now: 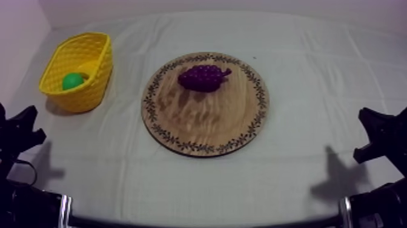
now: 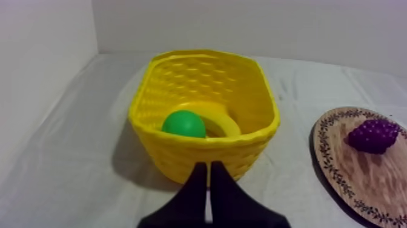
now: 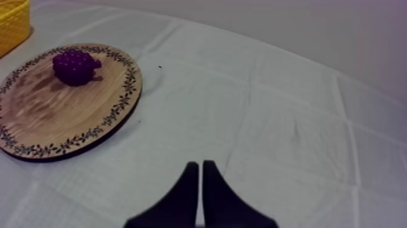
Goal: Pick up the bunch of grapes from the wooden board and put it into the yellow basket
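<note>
While the left hand [image 2: 208, 166] rested closed and empty, the bunch of grapes [image 1: 204, 77] lay toward its two o'clock.

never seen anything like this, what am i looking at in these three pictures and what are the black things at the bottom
This is a robot with two arms, one at each side of a table under a grey-white cloth. One picture is taken from above, looking down at a slant; the black shapes at its lower corners are the arms. The other two come from cameras riding on the arms, so the black wedge close to each camera is that arm's own gripper: the left gripper and the right gripper. Both have their two fingers pressed together and hold nothing. On the cloth lies a round wooden board with a purple bunch of grapes on it. On the left arm's side stands a yellow basket with a green fruit and a banana inside.
</note>
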